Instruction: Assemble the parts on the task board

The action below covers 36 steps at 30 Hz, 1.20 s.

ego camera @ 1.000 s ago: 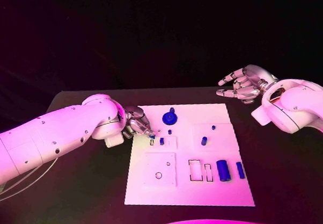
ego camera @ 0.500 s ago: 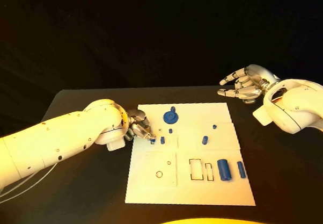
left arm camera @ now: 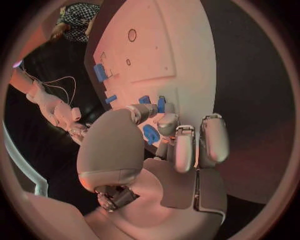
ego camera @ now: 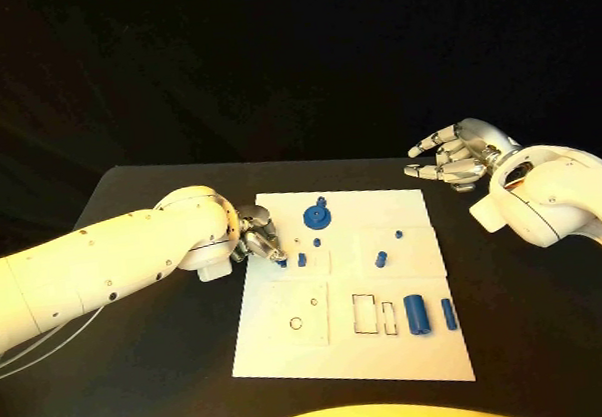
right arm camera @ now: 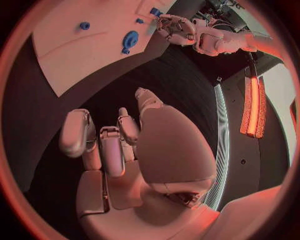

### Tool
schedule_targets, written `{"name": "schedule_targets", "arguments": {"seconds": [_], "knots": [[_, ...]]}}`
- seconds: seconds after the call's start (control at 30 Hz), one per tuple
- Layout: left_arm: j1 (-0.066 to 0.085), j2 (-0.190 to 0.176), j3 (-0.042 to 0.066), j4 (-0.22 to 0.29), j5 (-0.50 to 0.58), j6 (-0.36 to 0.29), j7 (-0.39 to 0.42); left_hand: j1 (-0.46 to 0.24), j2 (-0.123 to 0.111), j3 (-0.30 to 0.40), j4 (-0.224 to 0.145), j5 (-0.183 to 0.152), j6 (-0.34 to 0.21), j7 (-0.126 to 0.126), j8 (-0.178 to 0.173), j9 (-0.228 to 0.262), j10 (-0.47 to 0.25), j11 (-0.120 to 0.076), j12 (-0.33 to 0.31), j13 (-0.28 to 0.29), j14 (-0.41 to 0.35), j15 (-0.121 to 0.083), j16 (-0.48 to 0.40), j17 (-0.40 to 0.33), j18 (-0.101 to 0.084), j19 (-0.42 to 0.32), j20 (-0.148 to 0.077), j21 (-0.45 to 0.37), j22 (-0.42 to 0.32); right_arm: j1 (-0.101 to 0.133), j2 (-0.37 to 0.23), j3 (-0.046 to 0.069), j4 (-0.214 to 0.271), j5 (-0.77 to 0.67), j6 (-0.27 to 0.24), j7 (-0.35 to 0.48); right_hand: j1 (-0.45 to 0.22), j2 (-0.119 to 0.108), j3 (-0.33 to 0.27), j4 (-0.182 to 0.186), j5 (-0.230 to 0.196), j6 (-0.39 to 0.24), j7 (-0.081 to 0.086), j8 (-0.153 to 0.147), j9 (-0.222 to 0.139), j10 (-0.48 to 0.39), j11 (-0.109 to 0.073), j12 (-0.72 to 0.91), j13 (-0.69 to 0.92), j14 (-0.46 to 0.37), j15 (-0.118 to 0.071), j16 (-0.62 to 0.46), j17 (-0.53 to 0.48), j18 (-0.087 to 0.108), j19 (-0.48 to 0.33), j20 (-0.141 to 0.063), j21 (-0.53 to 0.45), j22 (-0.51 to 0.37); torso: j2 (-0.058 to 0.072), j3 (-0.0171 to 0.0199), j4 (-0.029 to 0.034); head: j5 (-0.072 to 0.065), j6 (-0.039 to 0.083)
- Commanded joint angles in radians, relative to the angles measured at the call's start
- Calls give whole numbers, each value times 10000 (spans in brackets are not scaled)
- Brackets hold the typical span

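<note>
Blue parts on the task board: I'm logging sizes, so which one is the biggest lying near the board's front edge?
The long blue cylinder at the task board's front right. It is thicker and longer than the slim blue bar lying just to its right.

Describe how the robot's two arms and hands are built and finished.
Both arms have smooth, rounded white shells dotted with small dark screw holes. The left arm trails thin pale cables below it; the right arm has one too. The left hand and right hand are silver metal, with segmented fingers ending in rounded pads.
</note>
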Motion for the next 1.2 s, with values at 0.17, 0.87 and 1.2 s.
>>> {"name": "schedule_targets", "arguments": {"seconds": [0.17,0.87,1.2], "knots": [[-9,16,1,50,-199,325,-175,-11,51,1489,-1457,40,143,-72,50,229,71,-11,70,34,964,-48,56,2374,-178,57,0,55,5,-7,-9,1,4,-60,106,112,-90,-2,43,-3,35,64,-34,41,-12,-77,-7,-29,-9,609,-47,-40,876,158,-69,-8,-54,0,-2,-3,0,-2,-6],[-33,70,-1,60,-184,408,-110,-44,34,1519,-1476,48,163,-79,57,232,96,-16,85,58,967,-51,61,2385,-182,64,-4,60,19,-18,-33,2,22,-61,99,130,-90,-2,43,-3,35,64,-34,41,-12,-77,-7,-29,-9,609,-47,-40,876,158,-69,-8,-54,0,1,3,2,7,-22],[-53,124,-25,31,-86,515,-109,-150,40,1555,-1452,32,196,-89,67,237,134,-21,100,79,971,-54,67,2398,-183,66,-9,62,23,-19,-88,2,53,-68,71,147,-94,-11,74,-12,43,66,-38,48,-18,-66,-11,-20,-3,608,-51,-45,878,156,-65,-10,-55,5,0,9,0,32,-41]]}}
